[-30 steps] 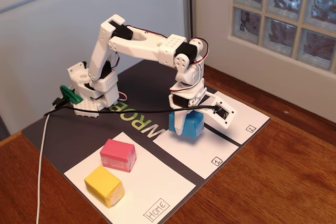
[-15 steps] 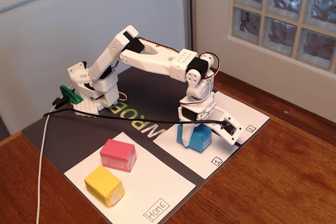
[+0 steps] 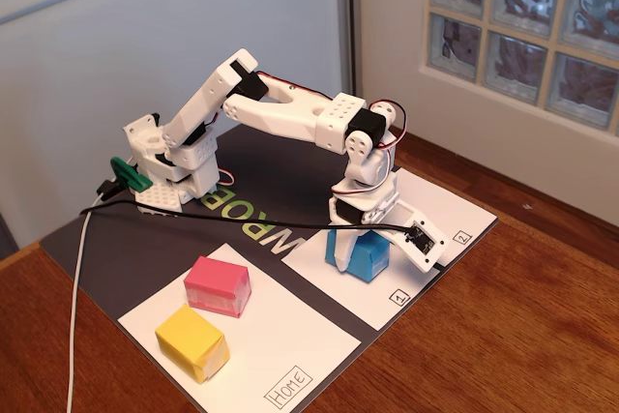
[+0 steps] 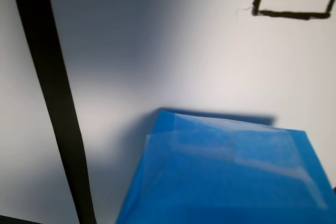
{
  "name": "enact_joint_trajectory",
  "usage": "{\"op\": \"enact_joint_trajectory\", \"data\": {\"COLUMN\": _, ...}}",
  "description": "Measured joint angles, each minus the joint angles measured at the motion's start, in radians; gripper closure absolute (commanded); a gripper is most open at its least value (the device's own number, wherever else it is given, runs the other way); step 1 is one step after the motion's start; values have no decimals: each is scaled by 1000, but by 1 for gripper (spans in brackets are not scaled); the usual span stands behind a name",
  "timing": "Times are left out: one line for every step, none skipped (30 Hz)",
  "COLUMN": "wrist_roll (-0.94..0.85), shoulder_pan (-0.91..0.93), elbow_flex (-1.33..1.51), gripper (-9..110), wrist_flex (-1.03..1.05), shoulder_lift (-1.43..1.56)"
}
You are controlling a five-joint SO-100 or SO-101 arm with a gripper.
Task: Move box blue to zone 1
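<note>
In the fixed view the box blue [image 3: 362,255] sits on zone 1 [image 3: 334,276], toward that sheet's far edge and well back from the corner with the boxed "1", while the pink block [image 3: 218,286] and yellow block [image 3: 192,341] lie on the Home sheet [image 3: 280,340] — the gripper [image 3: 340,239] stands straight over the blue block, one finger plain to see in front of the block and the other mostly hidden behind it, so I cannot tell whether it clamps the block. In the wrist view the box blue [image 4: 231,177] fills the lower right, cut off by the frame's bottom edge, on white paper [image 4: 157,40] — a dark strip [image 4: 55,98] runs down the left, a hand-drawn box is cropped at the top right corner, and no fingers show.
</note>
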Motion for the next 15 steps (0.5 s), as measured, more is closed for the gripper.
{"op": "enact_joint_trajectory", "data": {"wrist_roll": 6, "shoulder_pan": 0, "elbow_flex": 0, "gripper": 101, "wrist_flex": 0, "shoulder_lift": -5}}
{"op": "enact_joint_trajectory", "data": {"wrist_roll": 12, "shoulder_pan": 0, "elbow_flex": -5, "gripper": 101, "wrist_flex": 0, "shoulder_lift": -9}}
{"op": "enact_joint_trajectory", "data": {"wrist_roll": 15, "shoulder_pan": 0, "elbow_flex": -8, "gripper": 101, "wrist_flex": 0, "shoulder_lift": -14}}
{"op": "enact_joint_trajectory", "data": {"wrist_roll": 17, "shoulder_pan": 0, "elbow_flex": -11, "gripper": 101, "wrist_flex": 0, "shoulder_lift": -17}}
{"op": "enact_joint_trajectory", "data": {"wrist_roll": 17, "shoulder_pan": 0, "elbow_flex": -11, "gripper": 101, "wrist_flex": 0, "shoulder_lift": -17}}
{"op": "enact_joint_trajectory", "data": {"wrist_roll": 17, "shoulder_pan": 0, "elbow_flex": -11, "gripper": 96, "wrist_flex": 0, "shoulder_lift": -17}}
{"op": "enact_joint_trajectory", "data": {"wrist_roll": 17, "shoulder_pan": 0, "elbow_flex": -11, "gripper": 87, "wrist_flex": 0, "shoulder_lift": -17}}
{"op": "enact_joint_trajectory", "data": {"wrist_roll": 17, "shoulder_pan": 0, "elbow_flex": -11, "gripper": 77, "wrist_flex": 0, "shoulder_lift": -17}}
{"op": "enact_joint_trajectory", "data": {"wrist_roll": 17, "shoulder_pan": 0, "elbow_flex": -11, "gripper": 68, "wrist_flex": 0, "shoulder_lift": -17}}
{"op": "enact_joint_trajectory", "data": {"wrist_roll": 17, "shoulder_pan": 0, "elbow_flex": -11, "gripper": 62, "wrist_flex": 0, "shoulder_lift": -17}}
{"op": "enact_joint_trajectory", "data": {"wrist_roll": 20, "shoulder_pan": 0, "elbow_flex": -11, "gripper": 58, "wrist_flex": 0, "shoulder_lift": -20}}
{"op": "enact_joint_trajectory", "data": {"wrist_roll": 26, "shoulder_pan": 0, "elbow_flex": -11, "gripper": 55, "wrist_flex": 0, "shoulder_lift": -25}}
{"op": "enact_joint_trajectory", "data": {"wrist_roll": 26, "shoulder_pan": -2, "elbow_flex": -11, "gripper": 52, "wrist_flex": -3, "shoulder_lift": -31}}
{"op": "enact_joint_trajectory", "data": {"wrist_roll": 28, "shoulder_pan": -3, "elbow_flex": -9, "gripper": 50, "wrist_flex": -9, "shoulder_lift": -31}}
{"op": "enact_joint_trajectory", "data": {"wrist_roll": 29, "shoulder_pan": -3, "elbow_flex": -9, "gripper": 50, "wrist_flex": -9, "shoulder_lift": -31}}
